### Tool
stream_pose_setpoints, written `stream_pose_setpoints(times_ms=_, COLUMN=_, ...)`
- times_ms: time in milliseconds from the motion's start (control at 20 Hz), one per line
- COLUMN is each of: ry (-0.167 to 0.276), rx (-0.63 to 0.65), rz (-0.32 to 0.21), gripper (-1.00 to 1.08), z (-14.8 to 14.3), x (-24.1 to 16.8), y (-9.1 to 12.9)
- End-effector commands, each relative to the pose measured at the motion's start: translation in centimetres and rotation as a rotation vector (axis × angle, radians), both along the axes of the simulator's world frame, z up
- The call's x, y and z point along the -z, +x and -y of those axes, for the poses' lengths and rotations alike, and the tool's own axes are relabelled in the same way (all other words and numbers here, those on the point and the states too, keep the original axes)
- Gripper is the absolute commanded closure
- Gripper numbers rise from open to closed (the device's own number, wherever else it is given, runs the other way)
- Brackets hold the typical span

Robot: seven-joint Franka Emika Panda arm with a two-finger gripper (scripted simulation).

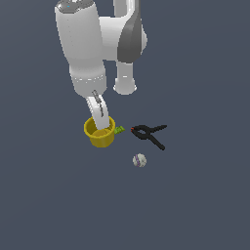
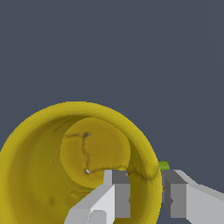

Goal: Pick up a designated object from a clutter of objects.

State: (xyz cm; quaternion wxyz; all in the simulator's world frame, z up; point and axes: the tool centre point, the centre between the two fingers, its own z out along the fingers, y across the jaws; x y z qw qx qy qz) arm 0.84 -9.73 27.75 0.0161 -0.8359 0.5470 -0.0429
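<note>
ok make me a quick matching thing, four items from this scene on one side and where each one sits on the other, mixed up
Items:
1. yellow cup
2. green block
3. black clamp
4. whitish ball

Places:
A. alone, nearest the bottom of the exterior view
B. one gripper finger inside it, the other outside its rim
C. farthest to the exterior view's right
D. tucked against the cup's outer wall, between cup and clamp

Pairs: 1-B, 2-D, 3-C, 4-A
</note>
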Motion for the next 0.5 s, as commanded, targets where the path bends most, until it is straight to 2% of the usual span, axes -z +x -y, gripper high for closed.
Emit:
stream_pose_setpoints(times_ms=0, ry=0.001, rx=0.0, rz=0.002, gripper=1.08, z=-0.6, x=-2.5, y=1.0)
stream_pose_setpoints(times_ms=450, ry=0.003, rx=-0.002, rz=0.003, gripper=1.08, z=-2.4, x=-9.0, y=4.0)
